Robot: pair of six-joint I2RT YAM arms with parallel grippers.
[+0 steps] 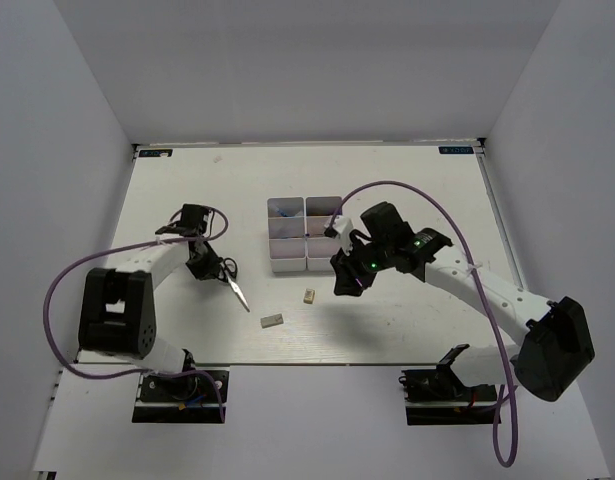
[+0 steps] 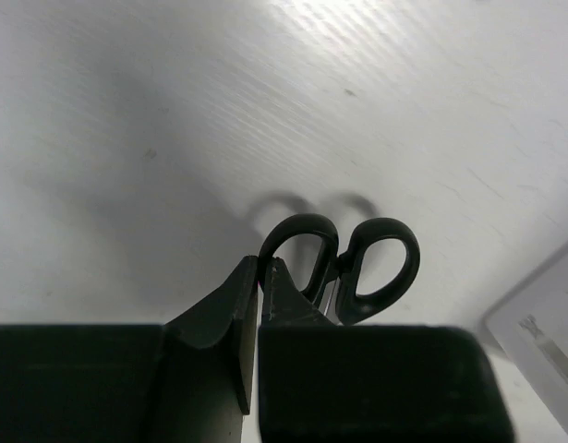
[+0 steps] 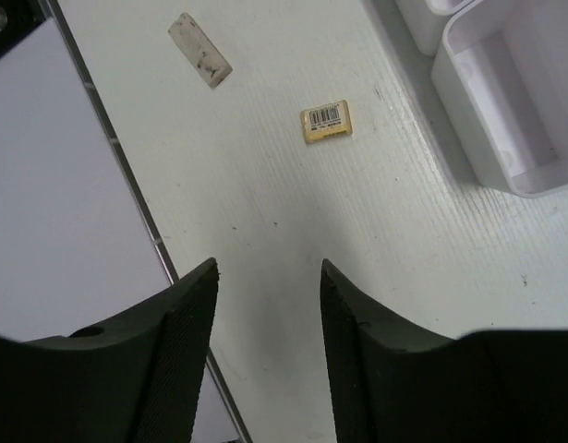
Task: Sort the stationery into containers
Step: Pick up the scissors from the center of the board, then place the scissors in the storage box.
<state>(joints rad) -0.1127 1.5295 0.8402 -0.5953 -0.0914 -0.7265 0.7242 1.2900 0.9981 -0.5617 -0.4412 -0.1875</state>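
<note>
The black-handled scissors (image 1: pixel 234 284) lie left of the bins, blades pointing toward the near right. My left gripper (image 1: pixel 207 266) is shut on the rim of one handle loop (image 2: pixel 297 242); the fingertips (image 2: pixel 260 266) pinch it, and both loops cast shadows on the table. My right gripper (image 1: pixel 345 283) is open and empty (image 3: pixel 270 268), hovering near the front right of the white bins (image 1: pixel 305 235). The tiny beige eraser (image 1: pixel 309 296) (image 3: pixel 326 121) and the grey-white flat block (image 1: pixel 272 321) (image 3: pixel 199 50) lie on the table ahead of it. No highlighters, pen or stapler piece show.
A corner of a bin shows at the lower right of the left wrist view (image 2: pixel 542 323), and an open bin in the right wrist view (image 3: pixel 505 101). The table's near edge (image 3: pixel 126 175) runs down the left of the right wrist view. White walls enclose the table.
</note>
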